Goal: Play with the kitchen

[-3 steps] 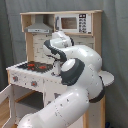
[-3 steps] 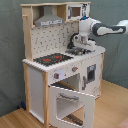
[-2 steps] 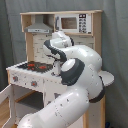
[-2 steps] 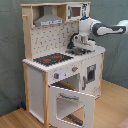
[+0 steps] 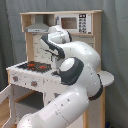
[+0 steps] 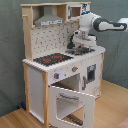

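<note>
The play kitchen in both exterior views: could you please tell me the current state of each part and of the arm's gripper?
Oven door: open, swung sideways and outward.
Stovetop: bare, nothing on the red burners.
Range hood: fixed above the stovetop.
Sink: mostly visible under the gripper in the second exterior view.
Gripper: low over the sink; open or shut cannot be told.

Hidden parts of the play kitchen

In the first exterior view the arm (image 5: 75,70) covers the kitchen (image 5: 30,30)'s sink side. In the second exterior view the gripper (image 6: 80,48) is too small to read, and the picture's right edge cuts the arm.
</note>
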`<move>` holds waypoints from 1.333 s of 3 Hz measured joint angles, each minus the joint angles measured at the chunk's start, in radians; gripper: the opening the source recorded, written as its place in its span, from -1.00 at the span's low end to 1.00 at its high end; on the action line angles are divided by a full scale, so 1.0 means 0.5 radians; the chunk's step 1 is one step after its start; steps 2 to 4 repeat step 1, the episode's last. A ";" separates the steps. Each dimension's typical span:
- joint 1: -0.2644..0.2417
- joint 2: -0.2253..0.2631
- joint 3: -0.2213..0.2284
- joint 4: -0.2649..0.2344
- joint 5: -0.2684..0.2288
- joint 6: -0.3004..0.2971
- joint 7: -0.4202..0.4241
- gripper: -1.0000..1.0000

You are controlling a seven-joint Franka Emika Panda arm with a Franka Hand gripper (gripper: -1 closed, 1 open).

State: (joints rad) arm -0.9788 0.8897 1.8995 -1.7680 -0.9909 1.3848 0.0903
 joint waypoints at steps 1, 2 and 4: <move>-0.003 0.000 0.123 -0.012 0.061 -0.133 0.081 1.00; -0.003 0.000 0.123 -0.012 0.061 -0.133 0.081 1.00; -0.003 0.000 0.123 -0.012 0.061 -0.133 0.081 1.00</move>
